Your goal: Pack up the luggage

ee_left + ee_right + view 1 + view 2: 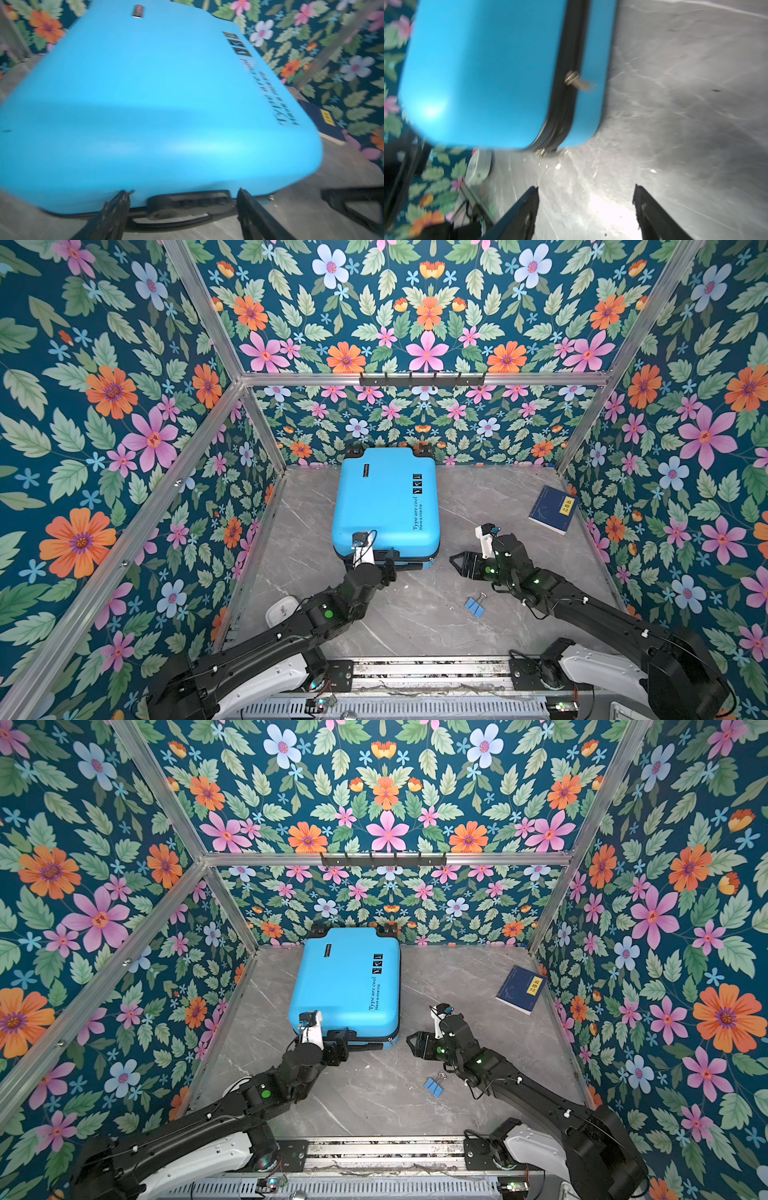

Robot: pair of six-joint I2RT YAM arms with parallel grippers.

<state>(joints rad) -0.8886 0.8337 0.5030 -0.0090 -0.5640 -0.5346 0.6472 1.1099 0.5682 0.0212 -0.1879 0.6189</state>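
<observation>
Step in hand: suitcase (386, 506) lies flat and closed on the table (415, 622); zipper band looks drawn round the near corner in the right wrist view. Judged: either the opening has not begun or the closing is done. Contents hidden, cannot tell which.

Left gripper (182, 209): jaws apart, clamped on nothing. In the left wrist view the two fingers straddle the black carry handle (187, 204) on the suitcase's near edge, handle between them, no contact seen. In a top view it sits at the middle of the suitcase's near edge.

Suitcase position: toward the table's far edge, left of centre, wheels against the back wall, printed shell up. Both top views agree.

Zipper pull (578, 80): metal tab on the black seam, on the suitcase's right side near its near corner.

Binder clip (476, 605): blue, loose on the table between the two arms, toward the near edge.

Right gripper (586, 207): jaws apart, empty, over bare table. Stands beside the suitcase's near right corner, apart from it, fingers aimed toward that corner.

Book (555, 509): dark blue, by the table's right edge, well apart from the suitcase, not packed.

Next move, judged: if opening, the right gripper must pinch the small tab squarely. Thin and slippery, easy to miss.
</observation>
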